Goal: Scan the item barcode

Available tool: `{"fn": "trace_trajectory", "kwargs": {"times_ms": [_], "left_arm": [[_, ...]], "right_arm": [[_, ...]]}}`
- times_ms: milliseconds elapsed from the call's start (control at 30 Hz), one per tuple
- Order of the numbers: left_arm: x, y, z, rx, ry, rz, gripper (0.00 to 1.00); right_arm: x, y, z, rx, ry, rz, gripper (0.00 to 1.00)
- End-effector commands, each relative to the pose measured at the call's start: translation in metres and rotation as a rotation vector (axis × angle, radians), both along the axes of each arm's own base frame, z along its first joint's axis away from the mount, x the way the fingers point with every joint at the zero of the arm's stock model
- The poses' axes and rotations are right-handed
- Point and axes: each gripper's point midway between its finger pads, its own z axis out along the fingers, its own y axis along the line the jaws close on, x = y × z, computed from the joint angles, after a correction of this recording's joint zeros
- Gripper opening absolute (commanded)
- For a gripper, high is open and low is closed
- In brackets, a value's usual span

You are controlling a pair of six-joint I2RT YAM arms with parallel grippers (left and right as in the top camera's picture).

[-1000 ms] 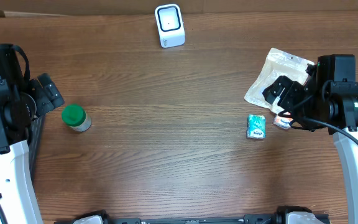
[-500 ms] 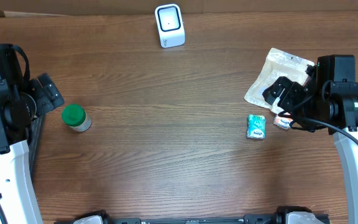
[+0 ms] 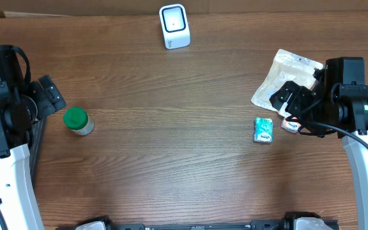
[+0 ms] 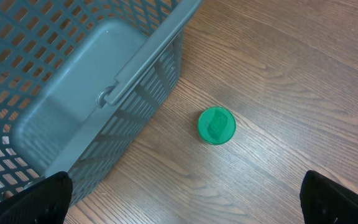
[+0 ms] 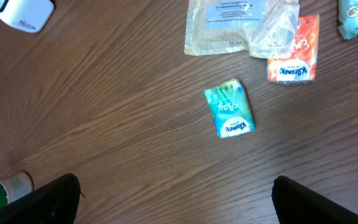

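Well right of the scanner (image 3: pixel 174 25) and closer to the robot, the teal tissue pack (image 5: pixel 230 109) lies flat on the surface (image 3: pixel 171 160), clear of the plastic bag (image 5: pixel 241 25) and orange pack (image 5: pixel 293 56), so it looks the easiest item to lift. The right claw (image 5: pixel 176 202) hangs slightly further right of the scanner, jaws wide and empty, seemingly poised to descend. Far left of the scanner, the left claw (image 4: pixel 185 199) is wide and empty too.

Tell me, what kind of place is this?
Probably a mock shop checkout on a table: a scanner, a basket, and goods like a tissue pack and a jar.
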Motion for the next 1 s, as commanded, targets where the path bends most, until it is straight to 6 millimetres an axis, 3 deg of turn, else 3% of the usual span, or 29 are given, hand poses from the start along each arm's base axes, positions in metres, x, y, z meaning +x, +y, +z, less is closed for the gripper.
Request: {"fn": "trace_trajectory", "kwargs": {"times_ms": [0, 267, 467, 533, 667, 700, 967], "left_arm": [[-0.003, 0.002, 0.005, 0.000, -0.019, 0.023, 0.99], [0.003, 0.001, 0.007, -0.022, -0.059, 0.038, 1.00], [0.028, -0.045, 0.009, -0.297, -0.171, -0.057, 0.98], [0.037, -0.059, 0.010, -0.307, -0.172, -0.176, 0.87], [0.045, -0.072, -0.007, -0.251, -0.073, -0.284, 0.43], [0.044, -0.070, -0.016, -0.225, -0.023, -0.266, 0.37], [0.020, -0.038, -0.085, -0.119, 0.229, 0.046, 0.09]], "right_arm": [[0.001, -0.001, 0.002, -0.010, -0.004, 0.004, 1.00], [0.000, -0.002, 0.001, -0.013, 0.001, 0.003, 1.00], [-0.003, -0.010, -0.002, -0.059, 0.016, -0.007, 1.00], [-0.005, -0.011, -0.003, -0.078, 0.019, 0.025, 1.00], [-0.005, -0.012, -0.003, -0.086, 0.019, 0.027, 1.00], [-0.005, -0.012, -0.003, -0.087, 0.019, 0.027, 1.00], [-0.005, -0.012, -0.003, -0.087, 0.019, 0.027, 1.00]]}}
